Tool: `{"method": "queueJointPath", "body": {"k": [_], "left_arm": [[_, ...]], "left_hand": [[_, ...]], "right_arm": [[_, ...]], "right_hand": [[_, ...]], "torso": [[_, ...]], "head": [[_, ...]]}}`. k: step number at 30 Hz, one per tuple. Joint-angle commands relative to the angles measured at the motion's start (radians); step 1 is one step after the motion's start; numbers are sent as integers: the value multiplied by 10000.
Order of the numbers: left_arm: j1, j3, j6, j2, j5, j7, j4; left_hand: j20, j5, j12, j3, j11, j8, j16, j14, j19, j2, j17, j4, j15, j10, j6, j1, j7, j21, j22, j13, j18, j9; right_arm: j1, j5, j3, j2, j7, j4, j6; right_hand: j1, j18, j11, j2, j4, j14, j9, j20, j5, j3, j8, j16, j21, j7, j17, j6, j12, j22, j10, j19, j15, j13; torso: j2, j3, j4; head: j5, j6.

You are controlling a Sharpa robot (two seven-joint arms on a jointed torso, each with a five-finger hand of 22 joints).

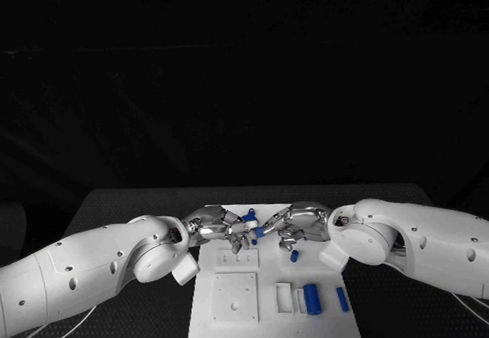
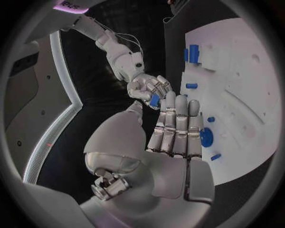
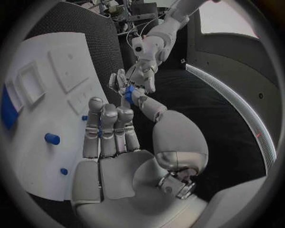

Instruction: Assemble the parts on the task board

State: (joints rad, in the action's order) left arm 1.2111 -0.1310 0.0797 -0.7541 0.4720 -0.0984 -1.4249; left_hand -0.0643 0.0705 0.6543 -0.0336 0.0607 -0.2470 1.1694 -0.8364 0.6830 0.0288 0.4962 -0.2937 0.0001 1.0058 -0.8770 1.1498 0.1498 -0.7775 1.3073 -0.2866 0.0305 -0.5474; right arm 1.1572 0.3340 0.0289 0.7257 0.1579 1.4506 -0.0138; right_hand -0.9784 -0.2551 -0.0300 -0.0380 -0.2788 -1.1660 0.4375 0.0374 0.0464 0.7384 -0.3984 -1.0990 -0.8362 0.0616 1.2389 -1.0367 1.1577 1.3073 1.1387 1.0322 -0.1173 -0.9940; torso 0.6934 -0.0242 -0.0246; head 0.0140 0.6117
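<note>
Blue peg (image 1: 248,217) sits pinched where my left hand (image 1: 215,225) and right hand (image 1: 297,222) meet fingertip to fingertip above the white board (image 1: 236,322) on the tabletop; which fingers bear it I cannot tell. If one hand lets go early, the peg could drop among the loose blue parts (image 1: 312,298) below.
</note>
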Motion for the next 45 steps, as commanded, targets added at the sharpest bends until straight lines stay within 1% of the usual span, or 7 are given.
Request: {"method": "queueJointPath", "body": {"k": [1,19,22,25,27,35,45], "left_arm": [[11,8,274,18,36,-30,-49],[11,7,604,110,-108,-65,-144],[11,7,427,108,-307,-110,-137],[11,5,438,114,-546,-107,-137],[11,5,448,111,-654,-111,-147],[11,5,427,126,-1105,-146,-168],[11,7,542,133,-1411,-46,-158]], "left_hand": [[-400,34,27,41,16,6,13,23,37,-112,-17,7,-48,10,10,25,52,-19,-19,13,91,13],[-362,62,-56,-33,-12,-31,12,89,-44,302,-38,32,-12,-46,-16,936,57,-12,-16,99,66,66],[-338,783,-72,50,-8,-56,26,108,-72,409,-39,51,9,-39,-24,1619,59,-24,-4,122,48,75],[-305,2224,-94,291,-1,-89,34,159,-139,551,-39,91,41,-61,-23,2247,58,-10,-3,144,29,72],[-294,2618,-100,446,7,-95,41,173,-150,552,-39,78,53,-70,-6,2428,64,-6,-6,152,24,74],[-273,3182,-106,663,-12,-160,46,221,-195,724,-43,76,77,-71,-77,2674,25,22,-23,164,18,56],[-250,3161,-113,877,3,-168,62,240,-201,735,-41,24,97,-77,-67,2618,39,26,-29,174,-1,58]], "right_arm": [[-7,27,-2,-23,-46,0,215],[-7,46,-2,-81,-44,9,231],[-7,129,-2,-76,-40,24,210],[-7,196,-2,-73,-44,16,195],[-7,204,-2,-71,-39,17,203],[-7,254,-1,-99,-24,22,236],[-7,260,-1,-119,-9,6,206]], "right_hand": [[19,-67,-10,93,-47,22,254,-18,24,16,-64,-51,-43,170,3,-143,18,135,-62,-60,-26,-16],[23,-67,-8,103,-58,30,260,-19,24,21,-58,-63,-50,172,1,-136,17,133,-65,-65,-25,-29],[23,-67,-7,105,-59,31,261,-19,24,22,-57,-64,-52,172,0,-135,17,133,-65,-66,-25,-31],[23,-67,-7,107,-60,32,262,-19,24,24,-57,-66,-53,173,-1,-134,17,133,-66,-66,-25,-34],[23,-67,-7,108,-60,33,263,-19,24,25,-56,-67,-53,173,-1,-133,16,132,-66,-67,-25,-35],[22,-67,-6,110,-63,36,265,-20,24,30,-54,-71,-56,174,-3,-130,16,131,-68,-69,-26,-41],[20,-67,-4,116,-64,40,269,-21,24,37,-51,-77,-60,175,-5,-127,15,130,-70,-70,-26,-48]], "torso": [[-2,0,-5],[1,8,2],[1,11,2],[-1,12,0],[-1,11,0],[1,4,2],[2,1,-2]], "head": [[1,8],[30,20],[34,19],[34,16],[32,12],[26,21],[19,40]]}}
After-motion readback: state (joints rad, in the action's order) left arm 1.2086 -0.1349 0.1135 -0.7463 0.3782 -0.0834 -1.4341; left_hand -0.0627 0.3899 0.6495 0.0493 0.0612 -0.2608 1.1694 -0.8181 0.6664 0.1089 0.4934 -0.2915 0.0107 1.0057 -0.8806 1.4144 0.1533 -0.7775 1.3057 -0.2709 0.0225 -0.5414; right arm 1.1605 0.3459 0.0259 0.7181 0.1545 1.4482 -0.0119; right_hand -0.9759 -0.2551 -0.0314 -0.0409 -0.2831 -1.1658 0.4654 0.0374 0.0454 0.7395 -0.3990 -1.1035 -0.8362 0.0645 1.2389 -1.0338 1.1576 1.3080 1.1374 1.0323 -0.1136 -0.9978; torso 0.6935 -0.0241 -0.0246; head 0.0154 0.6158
